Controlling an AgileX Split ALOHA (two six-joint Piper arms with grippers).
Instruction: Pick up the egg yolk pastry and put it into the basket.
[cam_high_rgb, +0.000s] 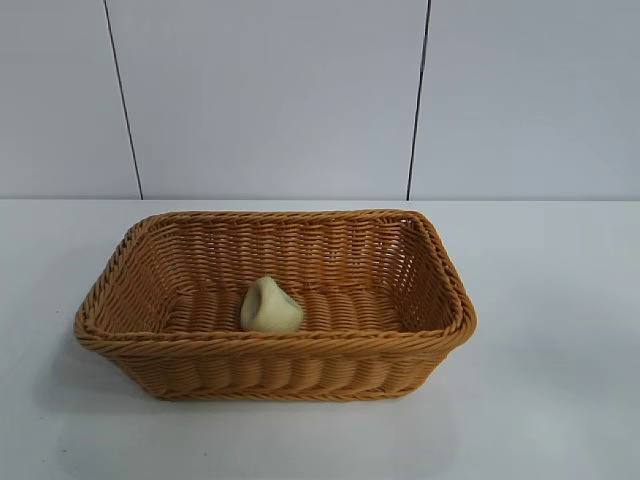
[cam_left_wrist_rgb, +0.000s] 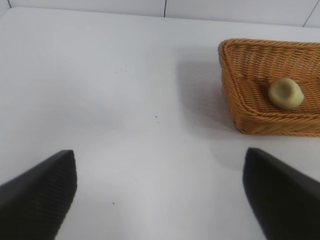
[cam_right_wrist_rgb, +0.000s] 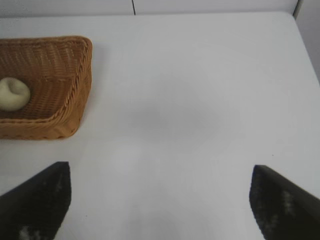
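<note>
Nearest in each wrist view, dark fingertips stand far apart with nothing between them: the left gripper (cam_left_wrist_rgb: 160, 195) and right gripper (cam_right_wrist_rgb: 160, 200) are both wide open and empty, each over bare table (cam_left_wrist_rgb: 125, 100), well clear of the basket (cam_high_rgb: 270, 345). Farther off, the egg yolk pastry (cam_high_rgb: 271, 306) lies on the basket floor, near the front wall — the placing looks done, so only a clear, unhurried parking of both arms is called for. The arms themselves are absent from the exterior view — the pastry's underside is hidden
</note>
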